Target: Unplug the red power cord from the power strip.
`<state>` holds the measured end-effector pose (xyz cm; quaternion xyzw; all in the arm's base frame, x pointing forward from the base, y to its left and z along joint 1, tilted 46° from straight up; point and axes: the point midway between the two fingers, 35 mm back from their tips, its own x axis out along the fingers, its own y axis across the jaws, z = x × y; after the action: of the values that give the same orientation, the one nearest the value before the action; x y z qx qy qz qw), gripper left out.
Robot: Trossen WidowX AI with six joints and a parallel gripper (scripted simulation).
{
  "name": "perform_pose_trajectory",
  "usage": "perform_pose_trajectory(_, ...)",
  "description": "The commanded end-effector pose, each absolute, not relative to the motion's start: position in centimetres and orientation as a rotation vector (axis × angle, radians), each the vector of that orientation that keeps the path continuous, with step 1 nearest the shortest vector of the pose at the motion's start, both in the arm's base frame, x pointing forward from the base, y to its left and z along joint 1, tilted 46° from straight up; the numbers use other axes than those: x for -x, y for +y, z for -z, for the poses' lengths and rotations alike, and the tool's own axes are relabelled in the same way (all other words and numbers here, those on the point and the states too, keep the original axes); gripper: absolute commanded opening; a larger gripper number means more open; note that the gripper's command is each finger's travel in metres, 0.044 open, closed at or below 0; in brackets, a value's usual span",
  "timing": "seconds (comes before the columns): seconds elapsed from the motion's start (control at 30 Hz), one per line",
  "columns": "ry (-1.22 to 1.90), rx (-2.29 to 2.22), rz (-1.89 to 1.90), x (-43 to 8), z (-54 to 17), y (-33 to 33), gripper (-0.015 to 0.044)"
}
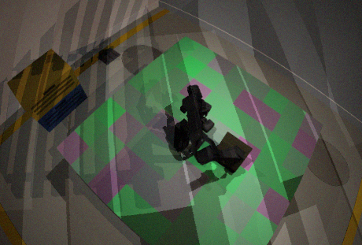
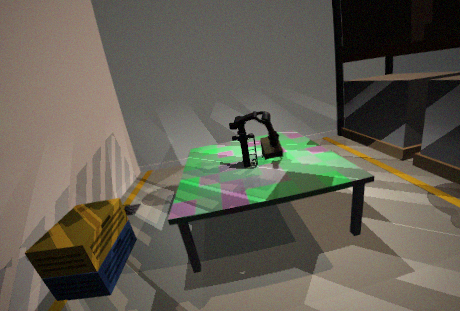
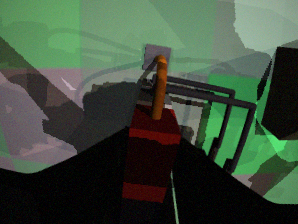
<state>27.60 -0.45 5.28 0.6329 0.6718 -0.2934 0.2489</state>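
The red plug point(image 3: 152, 157) is between the two dark fingers of my gripper point(image 3: 152, 140) in the wrist view, and the fingers are shut on it. Its cord point(image 3: 159, 92), which looks orange in this light, runs from the plug toward a small grey block point(image 3: 157, 54). A dark upright post point(image 1: 179, 135) point(image 2: 245, 152), apparently the power strip, stands on the table beside the arm. In the top and exterior views the arm hides or blends with the fingers and plug. Whether the plug's prongs are in a socket cannot be told.
Thin dark bars point(image 3: 242, 102) form a frame right of the plug. A dark block point(image 3: 281, 97) is at the wrist view's right edge. The arm's box-like base point(image 1: 236, 146) point(image 2: 272, 148) is on the patchwork table point(image 1: 271, 206) point(image 2: 300, 180). A yellow and blue crate point(image 1: 47, 87) point(image 2: 85, 250) stands off the table.
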Motion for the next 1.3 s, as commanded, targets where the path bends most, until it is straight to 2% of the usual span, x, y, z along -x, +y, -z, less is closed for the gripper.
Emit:
perform_pose_trajectory(0.0,1.828,-1.725,0.799,-27.7,-5.1,-0.8,0.0)
perform_pose_trajectory(1.17,1.82,-1.726,0.802,-27.3,-1.4,-5.2,0.0)
perform_pose_trajectory(1.27,1.827,-1.702,0.78,-27.4,-2.1,-3.9,0.0079)
